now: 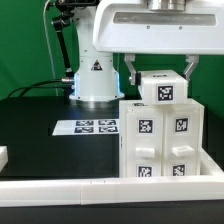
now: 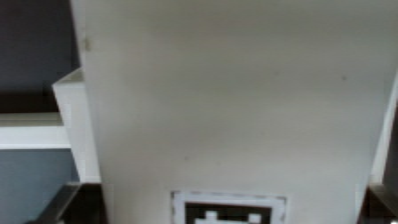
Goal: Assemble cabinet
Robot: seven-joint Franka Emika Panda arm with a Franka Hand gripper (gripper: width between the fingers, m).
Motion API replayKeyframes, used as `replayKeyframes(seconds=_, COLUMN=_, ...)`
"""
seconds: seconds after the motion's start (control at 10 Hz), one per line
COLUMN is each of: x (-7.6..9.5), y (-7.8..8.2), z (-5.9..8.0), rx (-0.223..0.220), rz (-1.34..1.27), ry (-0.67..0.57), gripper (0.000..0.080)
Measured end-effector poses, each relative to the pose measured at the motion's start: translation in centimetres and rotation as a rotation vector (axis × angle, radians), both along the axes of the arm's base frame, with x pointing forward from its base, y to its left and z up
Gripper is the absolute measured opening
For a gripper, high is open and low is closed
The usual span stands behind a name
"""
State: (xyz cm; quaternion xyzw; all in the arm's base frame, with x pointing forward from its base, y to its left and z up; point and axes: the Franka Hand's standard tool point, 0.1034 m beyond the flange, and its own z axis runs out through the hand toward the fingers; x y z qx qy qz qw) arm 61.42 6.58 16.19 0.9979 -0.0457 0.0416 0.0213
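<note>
- Exterior view: cabinet (image 1: 162,148) stood upright on the black table (image 1: 40,140), near side, on the exterior view's right, just behind the white rail (image 1: 90,190) along the near edge.
- Its front showed 2 tall panels side by side, each w/ 2 b&w square tags (image 1: 145,127).
- A smaller white top box (image 1: 162,90) sat on the cabinet's top, one more tag on its front. It looked level, tho the seam was too small to judge.
- Gripper (image 1: 161,76) hung straight down over that box. Jaws were spread wide, w/ one finger (image 1: 131,72) at each side wall, tight against it as far as I could see, so the box was clamped btwn them.
- Arm's base (image 1: 95,78) stood at the far side, approx centre, in front of a green backdrop (image 1: 20,50).
- Marker board (image 1: 97,127) lay flat on the table btwn base and cabinet, on the cabinet's left in the exterior view, close to it but apart.
- A small white piece (image 1: 3,157) poked in at the exterior view's left edge, well apart from the cabinet; couldn't tell what it was.
- Wrist view: a plain white panel (image 2: 231,100) filled most of the frame, blurred, w/ part of a tag at one edge.
- A dark shape (image 2: 59,207) sat beside the panel, too blurred to name.
</note>
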Motion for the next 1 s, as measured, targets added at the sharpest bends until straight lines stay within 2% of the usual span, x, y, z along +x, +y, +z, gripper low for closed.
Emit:
replayKeyframes(seconds=0.1, x=0.0, y=0.0, z=0.0, rx=0.001, rz=-0.008, ry=0.000, gripper=0.0558)
replayKeyframes(seconds=0.6, x=-0.2, y=0.6, z=-0.1, rx=0.034, rz=-0.383, ry=-0.016, gripper=0.0559)
replayKeyframes(seconds=1.0, x=-0.3, y=1.5, z=-0.1, rx=0.098, rz=-0.757, ry=-0.014, gripper=0.0560)
